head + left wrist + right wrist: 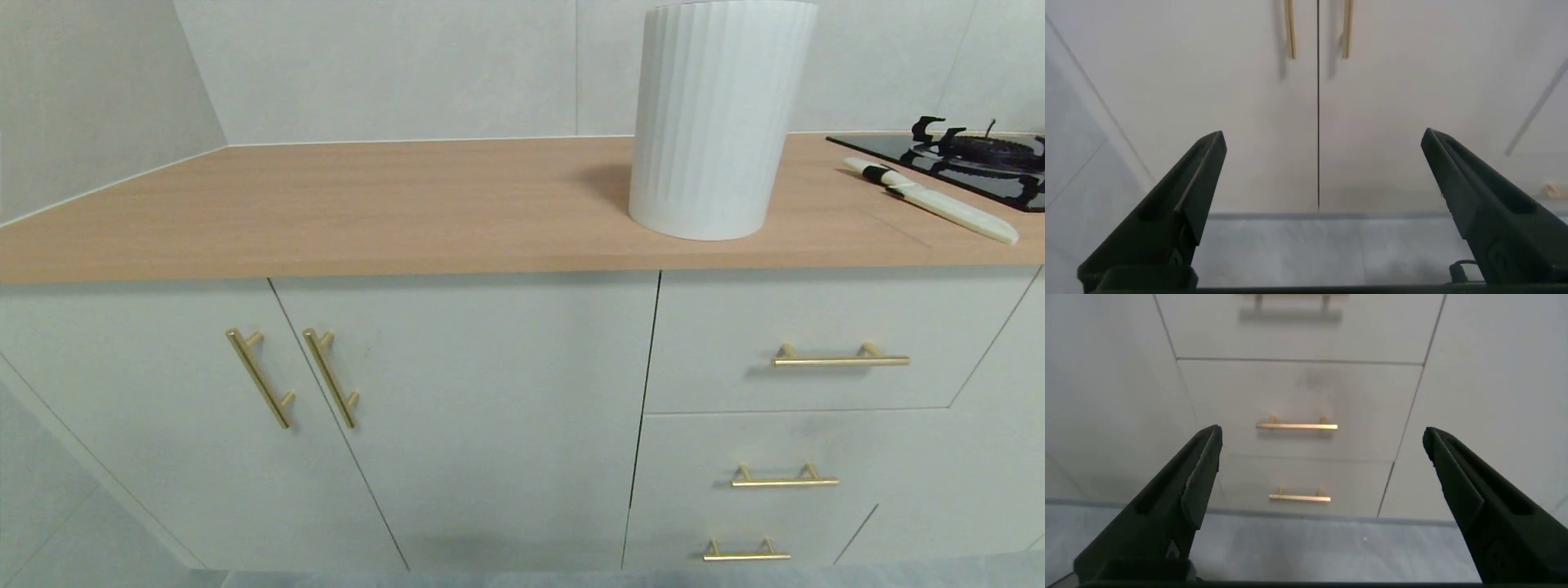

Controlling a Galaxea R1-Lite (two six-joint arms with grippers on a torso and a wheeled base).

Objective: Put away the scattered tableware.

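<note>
A tall white ribbed container (pixel 712 118) stands on the wooden countertop (pixel 392 204), right of its middle. A white knife with a black band (pixel 931 199) lies flat on the counter further right, beside the hob. My left gripper (pixel 1319 151) is open and held low, facing the two cabinet doors (pixel 1319 106) with nothing between its fingers. My right gripper (pixel 1319 445) is also open and low, facing the drawer fronts (pixel 1298 408), and holds nothing.
A black gas hob (pixel 971 155) sits at the counter's far right. Below the counter are two doors with gold handles (pixel 260 377) and three drawers with gold handles (pixel 841 358). Tiled walls close the back and the left corner.
</note>
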